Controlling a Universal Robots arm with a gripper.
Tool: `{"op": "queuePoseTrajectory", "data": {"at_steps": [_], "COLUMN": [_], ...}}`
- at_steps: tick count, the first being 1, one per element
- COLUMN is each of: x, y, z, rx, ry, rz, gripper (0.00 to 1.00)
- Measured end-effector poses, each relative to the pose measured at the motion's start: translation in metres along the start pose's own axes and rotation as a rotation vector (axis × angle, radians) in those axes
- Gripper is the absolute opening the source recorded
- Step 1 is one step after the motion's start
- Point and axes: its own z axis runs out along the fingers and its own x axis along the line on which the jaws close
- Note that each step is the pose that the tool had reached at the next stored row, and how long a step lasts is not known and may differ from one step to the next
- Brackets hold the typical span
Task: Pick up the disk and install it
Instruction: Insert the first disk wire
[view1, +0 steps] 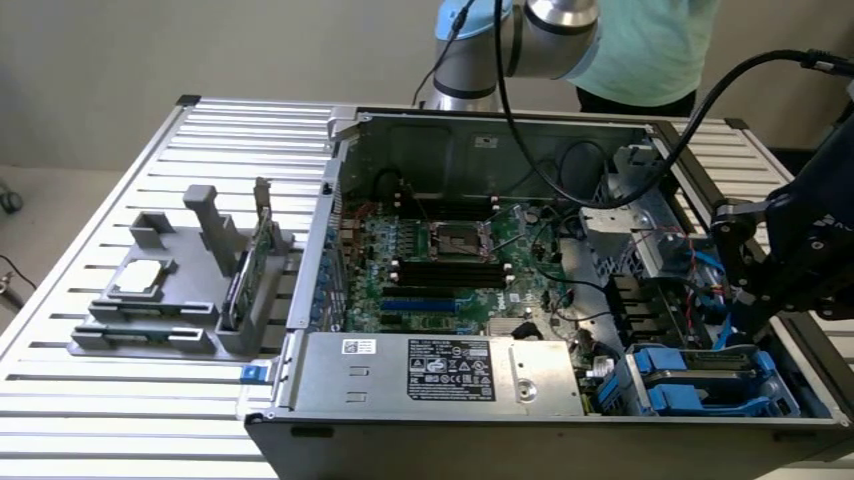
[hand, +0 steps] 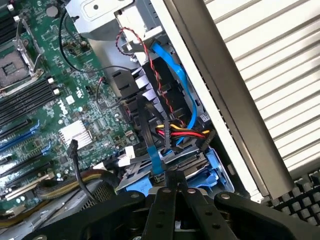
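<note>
Beneath end effector (hand: 170, 176), the disk (hand: 189, 163)

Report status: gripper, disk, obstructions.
Gripper shut, empty, over disk. Disk in blue carrier, in case corner. Blue cable lies beside it; power wires close by.

Table (view1: 80, 410): silver, ribbed metal slats.
Case (view1: 534, 455): open, lying on the table, exterior view's right.
Rack (view1: 147, 338): grey, on the table beside the case, exterior view's left.

We've got the exterior view high up, looking down on the whole open case (view1: 534, 452), and the wrist view close over its drive bay (hand: 217, 172) and motherboard (hand: 75, 107), which both share.
</note>
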Motion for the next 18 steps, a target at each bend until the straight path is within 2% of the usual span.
{"op": "queuePoseTrajectory", "data": {"at_steps": [18], "x": [-0.0005], "y": [0.0002], "z": [0.0], "rx": [-0.0023], "ry": [-0.0084], "rz": [0.192], "gripper": [0.11]}}
